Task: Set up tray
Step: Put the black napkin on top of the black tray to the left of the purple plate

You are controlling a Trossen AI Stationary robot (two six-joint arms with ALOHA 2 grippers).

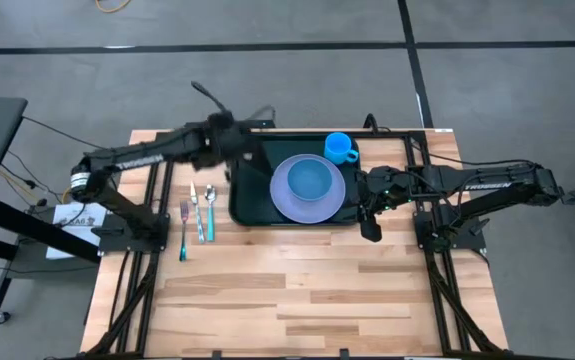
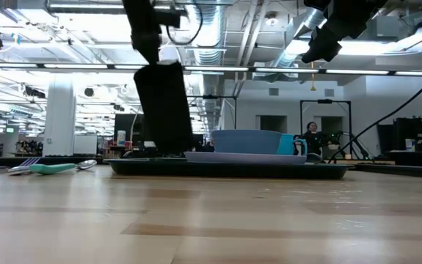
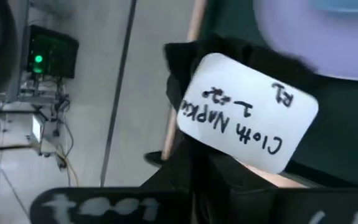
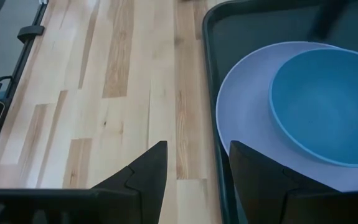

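Tray [image 1: 250, 206] flat on bench [image 1: 297, 300], toward far edge, between the two arms. Lavender plate [image 1: 285, 198] on tray, blue bowl [image 1: 313, 180] on plate, blue cup [image 1: 339, 147] at tray's far right corner. Left gripper [image 1: 229, 140] over tray's far left corner, fingers clamped on black cloth napkin [image 2: 164, 106] hanging down, white label [image 3: 247, 112] attached. Right gripper [image 4: 194, 163] raised just beside tray's right edge, fingers [image 4: 146, 171] apart, empty. Fork [image 1: 184, 228], spoon [image 1: 208, 208], knife [image 1: 195, 200] on bench left of tray.
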